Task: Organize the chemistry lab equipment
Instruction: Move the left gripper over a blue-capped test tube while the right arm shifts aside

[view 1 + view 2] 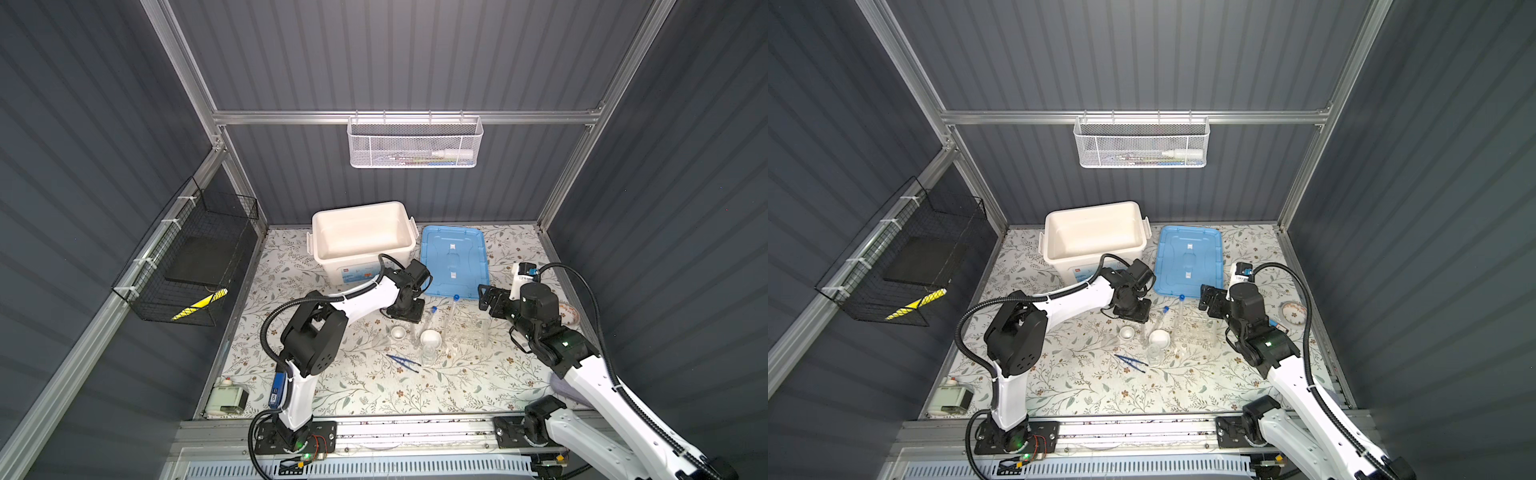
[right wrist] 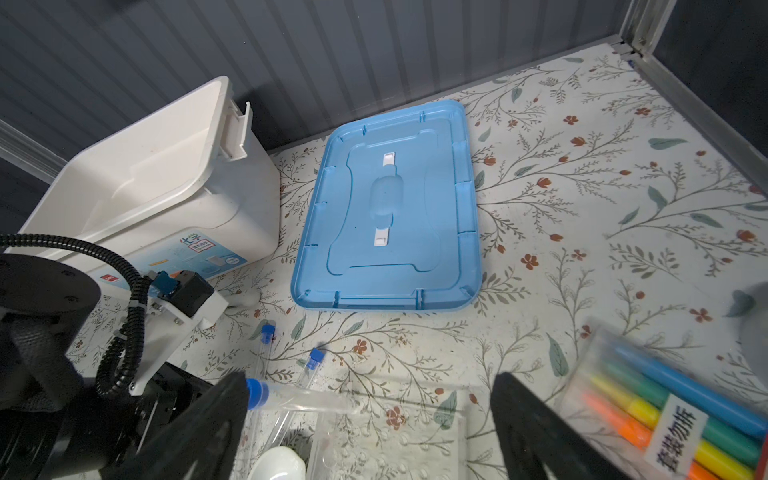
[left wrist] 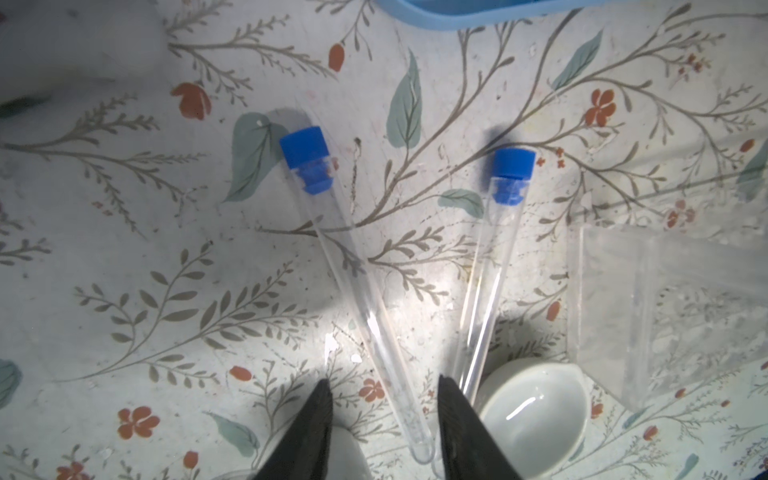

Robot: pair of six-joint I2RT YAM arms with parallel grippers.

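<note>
Two clear blue-capped test tubes [image 3: 353, 270] [image 3: 490, 266] lie on the floral mat between two white dishes [image 1: 399, 332] [image 1: 430, 338]. My left gripper [image 3: 384, 386] hangs over them, its jaws part-way in on either side of the left tube's rounded end with gaps showing. A third test tube [image 2: 291, 399] leans in the clear rack [image 2: 386, 440] [image 1: 467, 330]. My right gripper [image 2: 370, 386] [image 1: 484, 297] hovers wide open behind the rack, holding nothing. A small clear flask [image 1: 430, 355] and blue tweezers [image 1: 403, 360] lie in front of the dishes.
An open white bin [image 1: 357, 266] stands at the back, its blue lid [image 1: 453, 262] flat beside it. A pack of coloured highlighters [image 2: 673, 415] lies right of the rack. A small patterned plate [image 1: 567, 313] sits at the right edge, and wire baskets [image 1: 415, 141] [image 1: 187, 266] hang on the walls.
</note>
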